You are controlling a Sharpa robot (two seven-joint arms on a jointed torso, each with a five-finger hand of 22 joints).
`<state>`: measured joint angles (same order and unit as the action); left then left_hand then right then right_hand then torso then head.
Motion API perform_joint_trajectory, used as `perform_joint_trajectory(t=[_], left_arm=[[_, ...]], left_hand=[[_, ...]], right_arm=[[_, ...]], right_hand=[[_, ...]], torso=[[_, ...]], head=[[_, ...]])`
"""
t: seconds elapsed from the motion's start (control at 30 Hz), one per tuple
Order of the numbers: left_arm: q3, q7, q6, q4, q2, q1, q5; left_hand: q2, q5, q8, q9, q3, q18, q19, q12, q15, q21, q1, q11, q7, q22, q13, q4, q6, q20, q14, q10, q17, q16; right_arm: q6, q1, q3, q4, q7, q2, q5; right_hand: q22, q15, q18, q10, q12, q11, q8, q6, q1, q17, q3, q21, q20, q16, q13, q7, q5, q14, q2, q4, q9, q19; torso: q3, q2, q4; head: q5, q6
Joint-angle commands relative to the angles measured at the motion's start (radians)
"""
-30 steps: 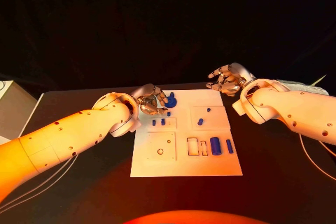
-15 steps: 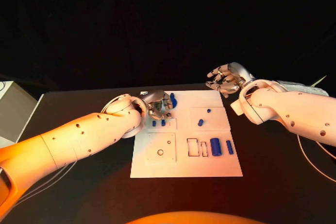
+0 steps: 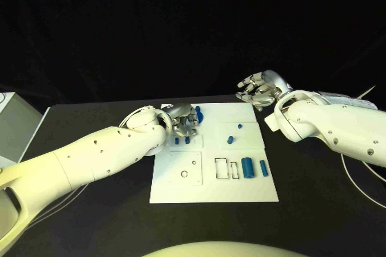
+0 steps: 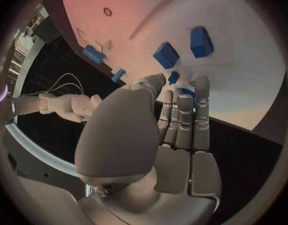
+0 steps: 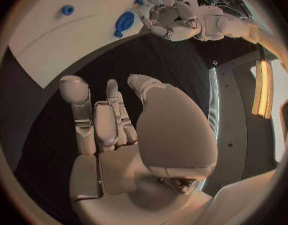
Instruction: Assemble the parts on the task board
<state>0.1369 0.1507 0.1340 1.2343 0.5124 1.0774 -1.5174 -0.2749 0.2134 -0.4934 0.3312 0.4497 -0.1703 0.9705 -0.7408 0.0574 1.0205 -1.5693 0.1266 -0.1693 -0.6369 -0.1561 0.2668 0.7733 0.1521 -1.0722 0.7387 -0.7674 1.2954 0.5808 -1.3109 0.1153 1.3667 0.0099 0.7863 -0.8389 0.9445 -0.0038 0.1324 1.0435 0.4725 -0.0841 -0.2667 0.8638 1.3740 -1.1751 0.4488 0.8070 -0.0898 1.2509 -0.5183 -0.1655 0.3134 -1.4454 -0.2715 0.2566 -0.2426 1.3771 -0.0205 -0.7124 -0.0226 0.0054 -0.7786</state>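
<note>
Early on: several parts (image 3: 247,167) lie loose on task board (image 3: 241,193). Left hand (image 3: 183,119) hovers over far-left pieces (grasp unclear); right hand (image 3: 259,91) curled, holding nothing.

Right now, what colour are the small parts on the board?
Blue parts on a white board; clearest in the head view.

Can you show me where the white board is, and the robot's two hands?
Board (image 3: 241,191), head view, on its bare near part.
Left hand (image 3: 182,119), head view, on the middle of the hand.
Right hand (image 3: 257,90), head view, on the middle of the hand.
</note>
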Motion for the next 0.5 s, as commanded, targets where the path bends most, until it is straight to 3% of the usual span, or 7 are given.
perform_joint_trajectory(t=[0.03,0.5], left_arm=[[0.000,0.021,-0.040,0.001,-0.004,0.002,-0.019],[-0.003,0.033,-0.074,-0.006,-0.012,0.006,-0.015]], left_hand=[[0.001,0.004,0.008,-0.009,0.017,-0.015,0.001,0.007,-0.001,0.012,-0.011,-0.001,0.002,-0.007,0.006,-0.001,0.016,-0.002,-0.013,0.015,-0.008,0.014],[-0.003,0.003,0.025,-0.026,0.055,-0.015,-0.008,0.019,-0.004,0.035,-0.012,-0.004,0.005,-0.025,0.019,-0.011,0.042,-0.005,-0.019,0.042,-0.010,0.036]], right_arm=[[0.001,0.000,0.000,0.003,0.015,0.000,-0.005],[-0.003,0.000,0.000,0.004,0.013,0.000,-0.006]], right_hand=[[0.001,0.000,0.007,0.008,-0.005,0.003,-0.006,0.007,-0.009,-0.002,0.004,0.003,-0.002,0.004,0.003,-0.001,0.000,-0.005,-0.001,-0.002,0.001,0.006],[0.000,0.000,0.007,0.009,-0.012,0.003,-0.006,0.007,-0.012,0.000,0.004,0.001,-0.001,0.003,0.010,-0.001,0.000,-0.005,-0.003,-0.002,0.001,0.008]], torso=[[-0.0005,0.000,0.0009],[0.0000,0.001,0.0010]], head=[[-0.002,-0.002],[-0.002,-0.006]])
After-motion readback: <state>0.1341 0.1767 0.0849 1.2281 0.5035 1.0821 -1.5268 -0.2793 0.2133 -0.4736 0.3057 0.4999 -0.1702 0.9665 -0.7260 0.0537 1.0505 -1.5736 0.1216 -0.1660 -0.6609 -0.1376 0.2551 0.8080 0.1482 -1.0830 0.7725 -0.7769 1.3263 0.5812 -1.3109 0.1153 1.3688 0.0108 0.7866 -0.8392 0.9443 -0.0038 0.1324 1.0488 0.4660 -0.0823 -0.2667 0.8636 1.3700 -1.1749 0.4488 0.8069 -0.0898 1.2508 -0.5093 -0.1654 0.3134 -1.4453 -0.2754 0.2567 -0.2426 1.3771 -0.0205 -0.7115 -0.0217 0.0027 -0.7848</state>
